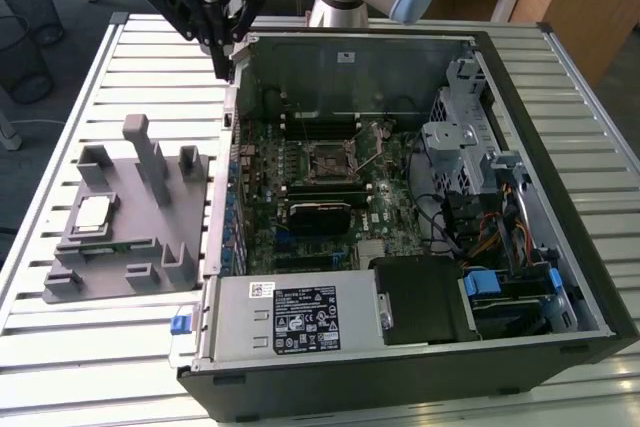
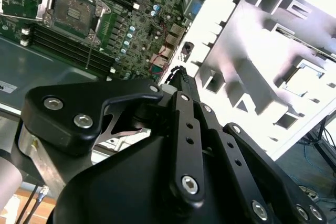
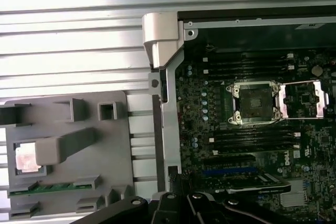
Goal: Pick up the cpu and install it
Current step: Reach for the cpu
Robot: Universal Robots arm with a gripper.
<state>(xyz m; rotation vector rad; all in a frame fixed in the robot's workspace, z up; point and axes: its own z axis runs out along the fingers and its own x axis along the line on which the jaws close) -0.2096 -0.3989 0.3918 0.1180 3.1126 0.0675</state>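
The cpu (image 1: 93, 213), a small silvery square chip, lies flat in a recess of the grey holder plate (image 1: 120, 277) on the exterior view's left; in the first wrist view the cpu (image 3: 27, 157) sits in that same recess. My gripper (image 1: 228, 69) hangs high over the far left corner of the open computer case, well away from the cpu, shut with nothing in it. Both wrist views show its dark fingertips meeting (image 2: 178, 72) (image 3: 176, 178). The motherboard's socket (image 1: 330, 160) (image 3: 256, 103) (image 2: 73, 9) stands with its metal frame swung open and nothing in it.
The open computer case (image 1: 520, 347) lies on a slatted metal table (image 1: 100, 347). Its raised side wall (image 1: 222, 197) stands between the holder plate and the motherboard. A memory stick (image 3: 52, 188) lies in a slot of the holder. Drive cages and cables (image 1: 500, 217) fill the exterior view's right side.
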